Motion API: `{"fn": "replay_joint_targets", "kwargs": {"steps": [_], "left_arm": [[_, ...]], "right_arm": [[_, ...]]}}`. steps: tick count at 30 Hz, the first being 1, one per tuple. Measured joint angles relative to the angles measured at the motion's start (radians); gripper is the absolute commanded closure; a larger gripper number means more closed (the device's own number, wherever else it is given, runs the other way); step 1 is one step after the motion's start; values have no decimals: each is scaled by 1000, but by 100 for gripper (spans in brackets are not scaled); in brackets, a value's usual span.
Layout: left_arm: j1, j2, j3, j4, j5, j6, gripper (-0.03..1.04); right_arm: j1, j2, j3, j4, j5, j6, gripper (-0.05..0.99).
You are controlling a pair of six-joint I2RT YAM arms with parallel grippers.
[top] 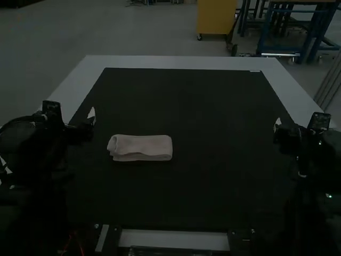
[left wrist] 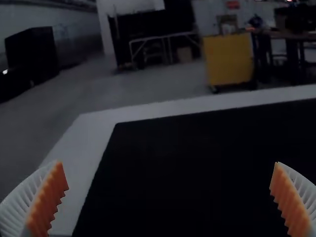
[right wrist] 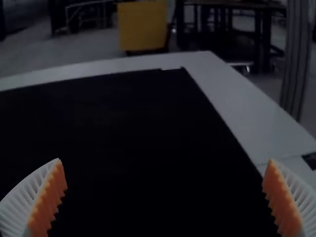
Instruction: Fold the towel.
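Ribbed fingers (left wrist: 47,205) of the left gripper (top: 91,116) and right gripper (top: 277,126) stand spread wide; between the two, nearer the left, the pale towel (top: 141,145) lies folded into a layered rectangle on the black mat (top: 213,112) atop the bench (top: 176,62)

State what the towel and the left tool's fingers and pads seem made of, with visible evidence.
Towel: probably soft, cotton-like cloth, matte, since it bends in thick, rounded folds.
Left tool: its white fingers look like matte moulded plastic, with thin, even ribs; its orange pads, matte and toothed, could be rubber or plastic.
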Motion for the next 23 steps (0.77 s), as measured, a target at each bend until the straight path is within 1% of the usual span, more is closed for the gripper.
{"fn": "replay_joint_targets", "kwargs": {"steps": [2,3,6,13,23], "left_arm": [[0,0,0,-51,-20,0,4],[0,0,0,-62,-27,0,4],[0,0,0,-63,-40,0,4],[0,0,0,-63,-55,0,4],[0,0,0,-63,-55,0,4]], "right_arm": [[0,-2,0,-26,0,-19,2],[0,-2,0,-31,-4,-26,2],[0,-2,0,-32,-12,-40,2],[0,-2,0,-34,-16,-54,2],[0,-2,0,-34,-19,-58,3]]}}
